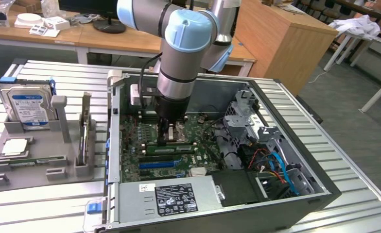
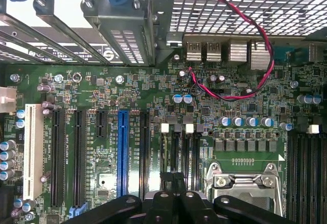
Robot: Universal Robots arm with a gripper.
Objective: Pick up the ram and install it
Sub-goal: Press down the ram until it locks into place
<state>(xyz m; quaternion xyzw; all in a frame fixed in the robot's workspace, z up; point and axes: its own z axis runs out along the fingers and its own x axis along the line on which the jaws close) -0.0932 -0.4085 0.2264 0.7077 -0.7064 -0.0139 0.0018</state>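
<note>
Hand [image 1: 167,137] shut, its fingers together with nothing visibly clamped between them, hangs low inside the open computer case [image 1: 294,213] over the black memory slots [image 2: 176,152], which run between the blue expansion slot [image 2: 122,147] and the CPU socket [image 2: 245,183]. In the exterior view the ram [image 1: 171,147] appears as a thin green stick lying along those slots right at the fingertips (whether they touch it cannot be told). The work looks to be at the seating stage, with closed fingers used as a pusher. Done well, that calls for pressure straight down on the stick's top edge, spread evenly so neither end rides high, with the white latches [image 2: 164,128] free to close and the socket lever untouched. The case stands on a slatted desk [image 1: 48,208].
</note>
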